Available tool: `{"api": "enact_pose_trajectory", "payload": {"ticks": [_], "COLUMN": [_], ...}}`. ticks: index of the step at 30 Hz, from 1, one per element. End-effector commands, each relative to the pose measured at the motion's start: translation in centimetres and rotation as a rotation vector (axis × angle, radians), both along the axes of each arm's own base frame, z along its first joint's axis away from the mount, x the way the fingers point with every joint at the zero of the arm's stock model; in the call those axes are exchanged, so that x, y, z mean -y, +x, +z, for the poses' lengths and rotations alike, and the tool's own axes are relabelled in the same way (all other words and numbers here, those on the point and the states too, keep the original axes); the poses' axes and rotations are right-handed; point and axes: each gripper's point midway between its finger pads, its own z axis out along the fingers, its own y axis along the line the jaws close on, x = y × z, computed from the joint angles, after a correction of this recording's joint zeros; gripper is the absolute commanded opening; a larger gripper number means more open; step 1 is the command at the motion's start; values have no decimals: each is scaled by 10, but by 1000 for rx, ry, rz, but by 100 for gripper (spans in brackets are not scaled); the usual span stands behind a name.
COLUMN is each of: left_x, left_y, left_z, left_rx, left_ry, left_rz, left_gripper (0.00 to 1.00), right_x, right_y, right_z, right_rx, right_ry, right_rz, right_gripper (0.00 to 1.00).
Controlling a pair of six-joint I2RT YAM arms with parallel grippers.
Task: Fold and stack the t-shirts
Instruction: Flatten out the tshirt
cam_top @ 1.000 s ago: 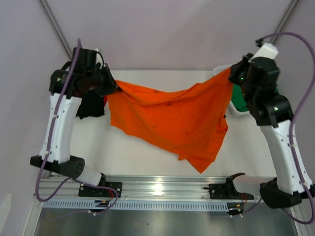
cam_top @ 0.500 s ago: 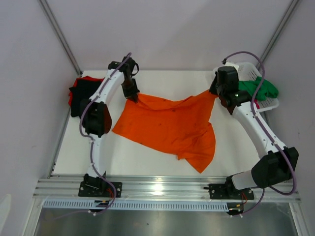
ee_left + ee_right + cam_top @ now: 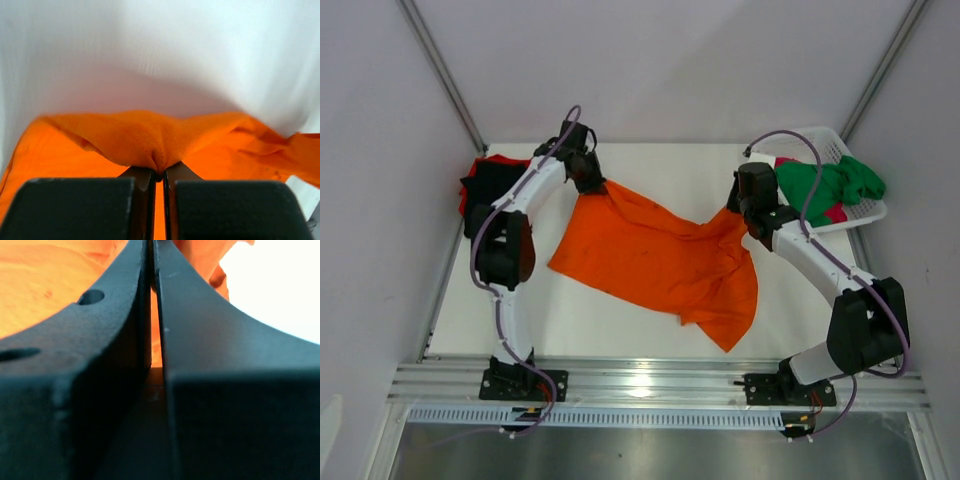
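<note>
The bright orange t-shirt [image 3: 650, 262] lies spread and rumpled across the middle of the white table [image 3: 660, 165]. My left gripper [image 3: 592, 186] is shut on its far left corner; the left wrist view shows the cloth [image 3: 140, 135] bunched into the closed jaws of that gripper [image 3: 159, 172]. My right gripper [image 3: 738, 212] is shut on the shirt's far right corner; the right wrist view shows orange cloth [image 3: 50, 280] beside and between the closed fingers [image 3: 115, 315]. Black [image 3: 485, 192] and red [image 3: 502, 160] t-shirts sit stacked at the left edge. Green [image 3: 825, 185] and pink [image 3: 837, 213] t-shirts lie in the basket.
A white lattice basket [image 3: 820, 138] stands at the far right corner. A metal rail [image 3: 640, 385] with both arm bases runs along the near edge. Grey walls close in the table on three sides.
Both grippers have come down and inward with the orange shirt's corners. The shirt, hanging stretched in the air a second ago, now rests on the table.
</note>
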Motion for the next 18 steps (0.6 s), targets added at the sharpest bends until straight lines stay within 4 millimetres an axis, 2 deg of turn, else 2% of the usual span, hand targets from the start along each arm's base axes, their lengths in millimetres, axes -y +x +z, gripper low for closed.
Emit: {"api": "enact_pose_trajectory", "payload": {"ticks": [1,3,4,9,10,11,12,13,14,18], "left_x": [1,-5,-5,-14,-13,-13,-11,-9,-10,-23], "left_y": [51,53,58,66,59,65,63,51,53,46], "left_z": [84,64,69,48,39,50,31,20,26,9], "left_rx": [314,241,245,174,112,115,54,-19,-12,-53], "left_ry": [-123,-115,-114,-132,-158,-191,-198,-198,-180,-76], "left_rz": [50,79,84,132,130,137,135,124,109,109], "left_gripper": [1,0,1,1,1,1,1,1,0,1], "right_x": [0,1,1,5,6,6,6,5,4,1], "right_y": [6,5,4,3,3,3,3,5,5,10], "right_z": [1,-8,-11,-17,-19,-20,-22,-24,-25,-31], "right_rx": [60,51,45,49,41,38,33,29,27,16], "right_ry": [-12,-12,-15,-45,-49,-53,-56,-57,-61,-68], "right_rz": [-22,-36,-40,-69,-70,-71,-72,-72,-70,-68], "right_gripper": [0,0,0,0,0,0,0,0,0,0]}}
